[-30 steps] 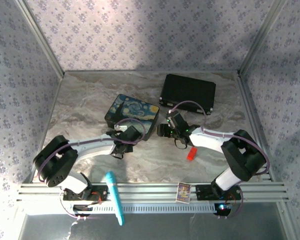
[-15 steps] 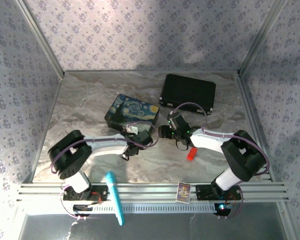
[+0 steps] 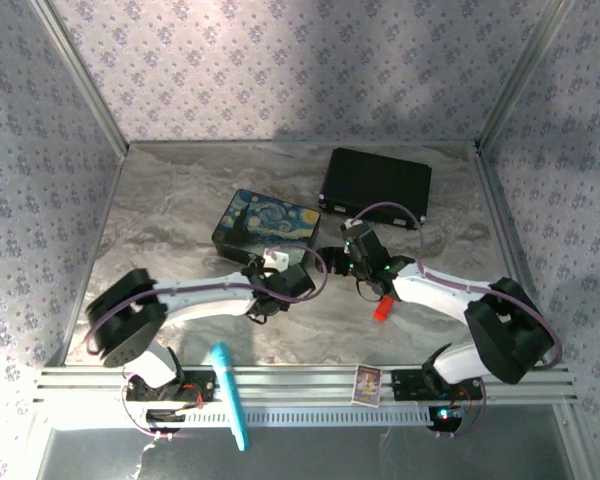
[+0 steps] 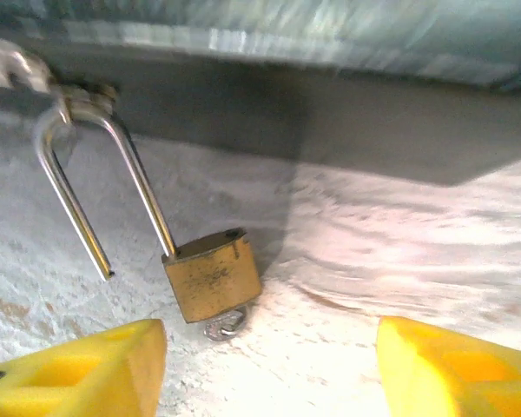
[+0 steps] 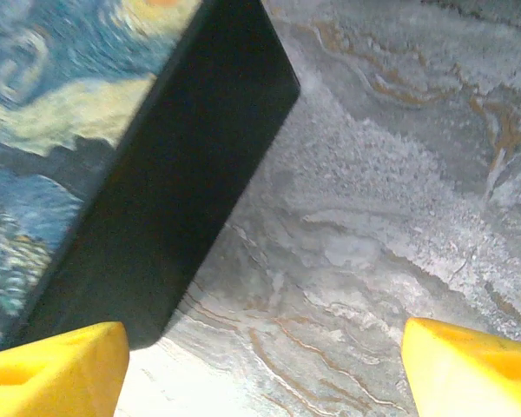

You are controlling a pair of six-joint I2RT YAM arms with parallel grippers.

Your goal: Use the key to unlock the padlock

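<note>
Padlock (image 4: 213,278) lies mid tabletop (image 4: 399,261) by the box (image 5: 156,174), shackle popped, key (image 4: 224,327) in it. Left gripper (image 4: 269,369) and right gripper (image 5: 260,369) gape empty, so it's probably done.

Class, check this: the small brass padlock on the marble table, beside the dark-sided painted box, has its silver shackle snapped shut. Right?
No. The small brass padlock is on the marble table beside the dark-sided painted box, but its silver shackle is open: one leg ends free, outside the body. The left wrist view shows it.
</note>
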